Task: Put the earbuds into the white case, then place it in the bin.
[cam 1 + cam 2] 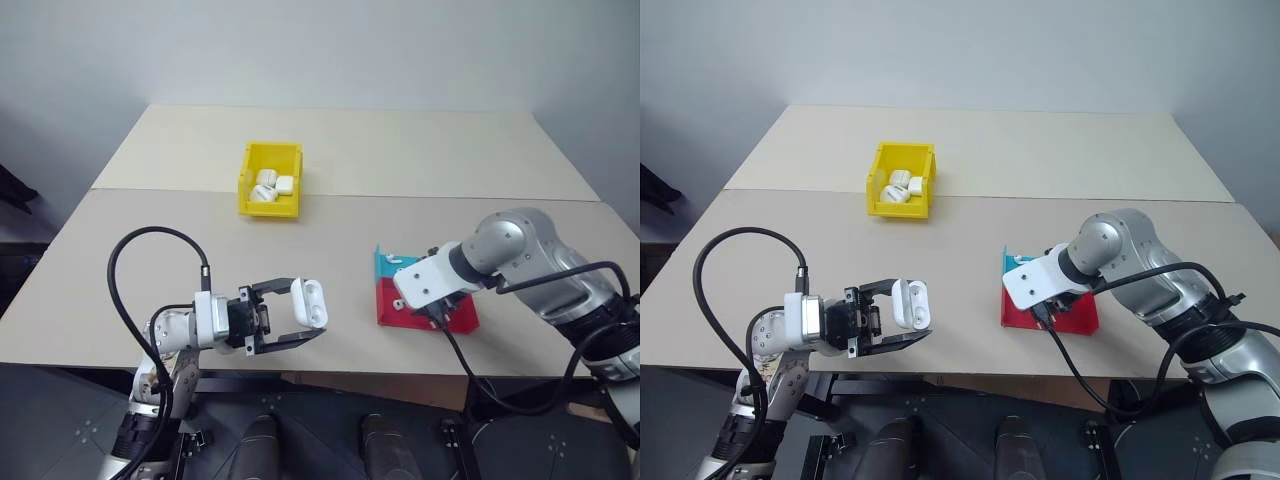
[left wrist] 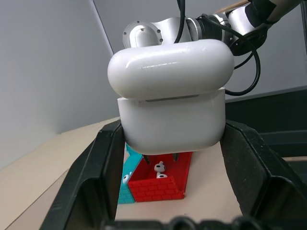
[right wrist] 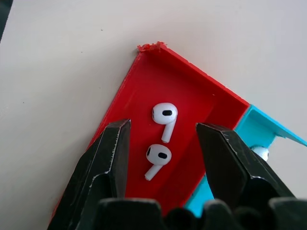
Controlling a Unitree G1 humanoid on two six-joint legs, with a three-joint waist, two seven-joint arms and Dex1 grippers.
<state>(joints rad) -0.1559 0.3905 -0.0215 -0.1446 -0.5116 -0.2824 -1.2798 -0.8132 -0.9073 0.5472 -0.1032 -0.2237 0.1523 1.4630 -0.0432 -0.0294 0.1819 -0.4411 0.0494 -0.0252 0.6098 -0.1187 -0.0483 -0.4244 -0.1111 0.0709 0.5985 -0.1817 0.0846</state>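
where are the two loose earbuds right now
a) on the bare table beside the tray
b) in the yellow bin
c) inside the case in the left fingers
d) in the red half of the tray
d: the right wrist view shows both earbuds lying side by side on the floor of the red tray, with the right gripper open above them, its fingers either side of the pair.

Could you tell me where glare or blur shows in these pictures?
Left wrist view: soft highlights on the case, tool fingers slightly soft. Right wrist view: earbuds sharp, tray evenly lit. Head views: even light, faint shadow beside the bin.
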